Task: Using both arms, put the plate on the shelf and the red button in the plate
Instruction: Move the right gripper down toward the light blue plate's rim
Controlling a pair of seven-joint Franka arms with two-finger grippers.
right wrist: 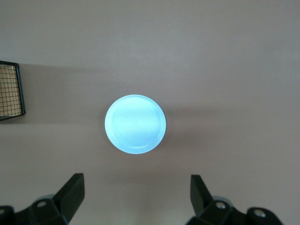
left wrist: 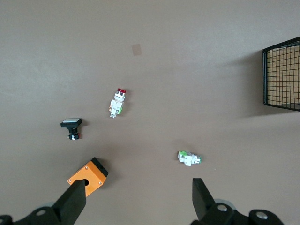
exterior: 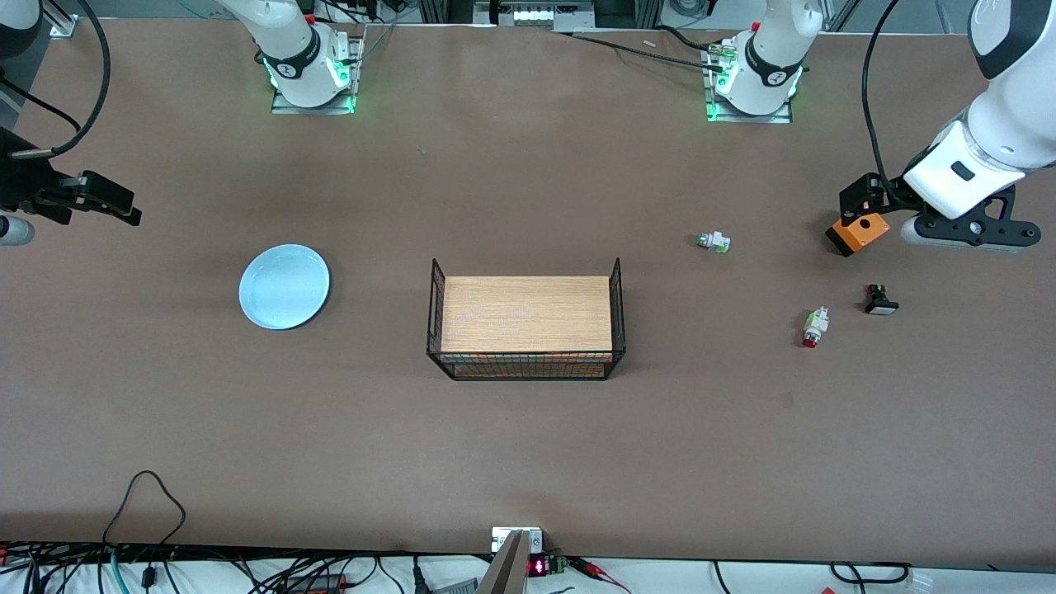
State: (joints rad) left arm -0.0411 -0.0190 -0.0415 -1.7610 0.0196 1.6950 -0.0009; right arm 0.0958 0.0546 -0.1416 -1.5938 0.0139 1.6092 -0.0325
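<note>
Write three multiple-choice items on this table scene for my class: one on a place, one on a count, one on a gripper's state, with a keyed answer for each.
1. Where does the plate lie?
A) in the wire basket
B) on the table, toward the right arm's end
C) under the left gripper

2. How many small push-buttons lie on the table?
A) one
B) three
C) five

3. How is the right gripper?
A) open, holding nothing
B) shut on the plate
C) shut on a button

Answers: B, the plate lies on bare table; B, red button, green-tipped button, black-and-white button; A, its fingers are spread above the plate.
</note>
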